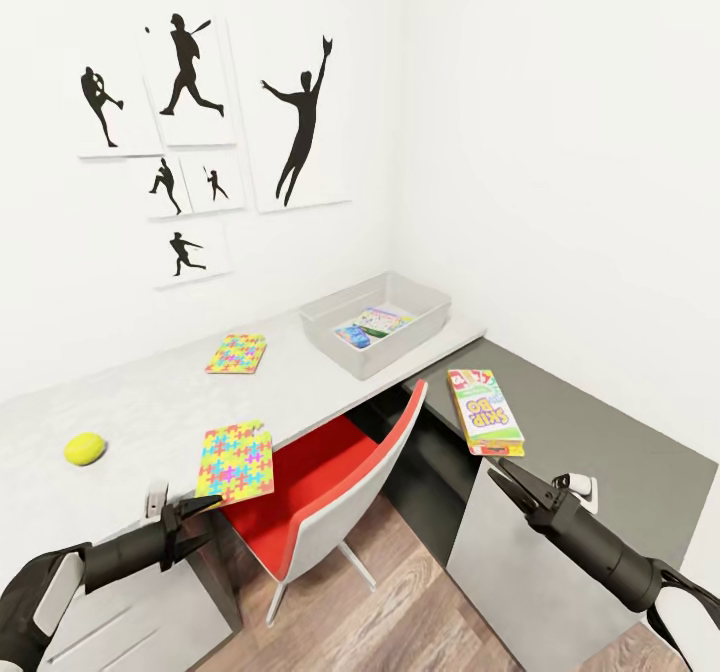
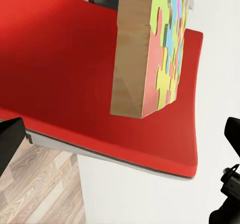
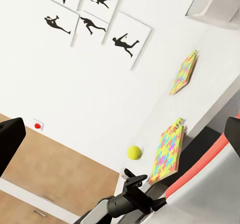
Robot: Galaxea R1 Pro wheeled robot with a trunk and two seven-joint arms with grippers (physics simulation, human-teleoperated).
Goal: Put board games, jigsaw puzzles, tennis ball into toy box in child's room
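While the left gripper (image 1: 207, 520) hangs spread and empty just below it, the thin, stiff, brightly multicoloured jigsaw puzzle board (image 1: 236, 461) overhangs the pale grey-white table's (image 1: 130, 407) front edge, probably light and best pinched by that protruding rim.

Toy box (image 1: 325, 330): on the table (image 1: 150, 402), at 1 o'clock.
Jigsaw puzzles: one (image 1: 237, 354) at 11 o'clock; one (image 1: 236, 461) overhanging the front edge.
Tennis ball (image 1: 85, 448): 9 o'clock.
SKIP-BO box (image 1: 484, 411): on the side cabinet (image 1: 590, 432), 3 o'clock.
Chair (image 1: 340, 482): under the table.
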